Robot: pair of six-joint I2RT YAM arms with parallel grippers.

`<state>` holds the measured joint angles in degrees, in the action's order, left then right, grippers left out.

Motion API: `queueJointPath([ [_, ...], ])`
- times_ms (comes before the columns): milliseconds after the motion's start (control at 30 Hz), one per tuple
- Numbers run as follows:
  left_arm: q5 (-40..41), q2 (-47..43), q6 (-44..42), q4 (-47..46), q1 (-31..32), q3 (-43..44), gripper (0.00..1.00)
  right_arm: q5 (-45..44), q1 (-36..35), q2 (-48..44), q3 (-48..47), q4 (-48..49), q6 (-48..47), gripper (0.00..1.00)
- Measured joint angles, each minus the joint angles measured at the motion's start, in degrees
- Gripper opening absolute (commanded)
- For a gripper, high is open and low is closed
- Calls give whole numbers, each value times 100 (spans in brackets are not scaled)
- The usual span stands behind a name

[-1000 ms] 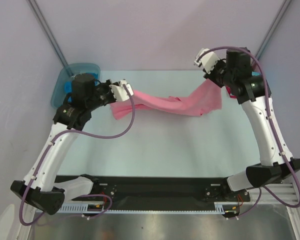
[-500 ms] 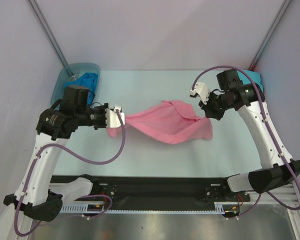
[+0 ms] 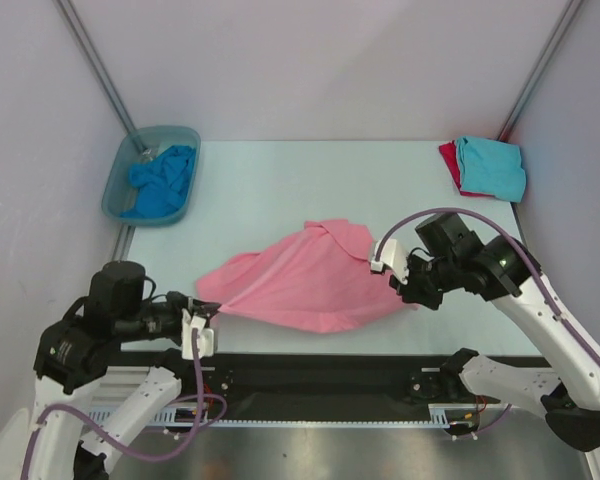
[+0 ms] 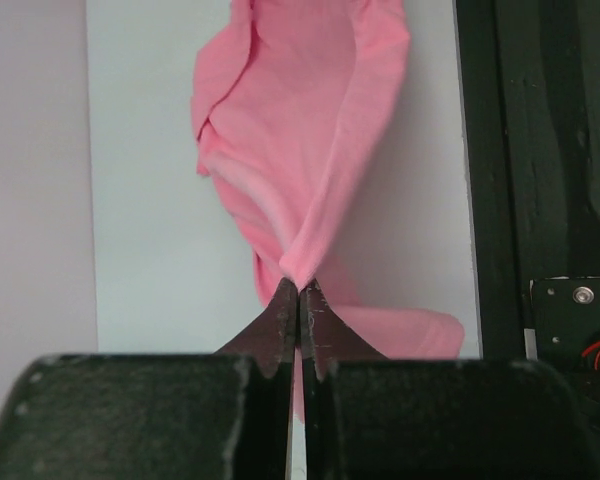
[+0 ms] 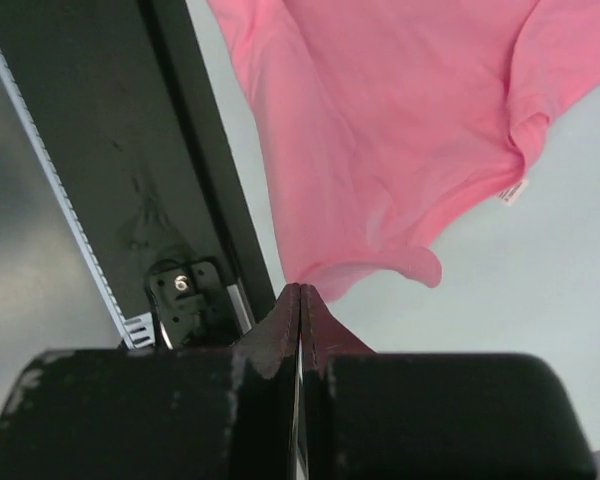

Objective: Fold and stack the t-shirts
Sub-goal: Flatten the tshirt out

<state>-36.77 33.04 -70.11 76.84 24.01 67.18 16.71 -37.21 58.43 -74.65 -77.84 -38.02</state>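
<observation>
The large light pink t-shirt [image 3: 300,280] is stretched across the near middle of the table between both grippers. My left gripper [image 3: 206,312] is shut on its left end near the front edge; in the left wrist view the cloth [image 4: 300,150] bunches into the shut tips [image 4: 299,285]. My right gripper [image 3: 400,283] is shut on its right edge; in the right wrist view the pink cloth [image 5: 380,130] hangs from the tips [image 5: 300,290]. A turquoise t-shirt [image 3: 492,165] lies folded on a red one [image 3: 449,160] at the back right. A brighter blue t-shirt [image 3: 163,180] sits crumpled in the tub.
The translucent grey-blue plastic tub [image 3: 120,185] stands at the back left. The black base rail [image 3: 320,370] runs along the table's near edge, just under both grippers. Purple cables loop from both arms.
Both grippers have pulled the pink t-shirt from the back of the table toward the near edge, lowering it and spreading it wider. The blue shirt and the folded stack have come into view.
</observation>
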Motion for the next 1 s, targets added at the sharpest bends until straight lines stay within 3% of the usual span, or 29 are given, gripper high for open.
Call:
queueJointPath([
  [133,-70,-254,15,-153,26,-35,0,-319,-422,-184,-129,-26,501,0],
  [233,149,-411,68,-984,26,-503,0,-1104,-345,-214,-109,269,529,0],
  [333,590,-229,221,-2330,22,-1274,0,-1958,-216,-278,363,1281,223,0],
  [467,1182,942,483,-4347,-291,-1749,0,-2800,337,-144,1351,3427,-592,0],
  [667,2638,3289,656,-7597,-782,-1550,0,-3458,1552,1093,2188,7444,-2039,0],
  [867,3976,5453,96,-10601,-1003,-643,0,-3580,2201,3154,1851,10974,-3248,0],
  [1000,4535,6929,-251,-11954,-1134,308,0,-3519,2527,4572,820,12299,-3718,0],
])
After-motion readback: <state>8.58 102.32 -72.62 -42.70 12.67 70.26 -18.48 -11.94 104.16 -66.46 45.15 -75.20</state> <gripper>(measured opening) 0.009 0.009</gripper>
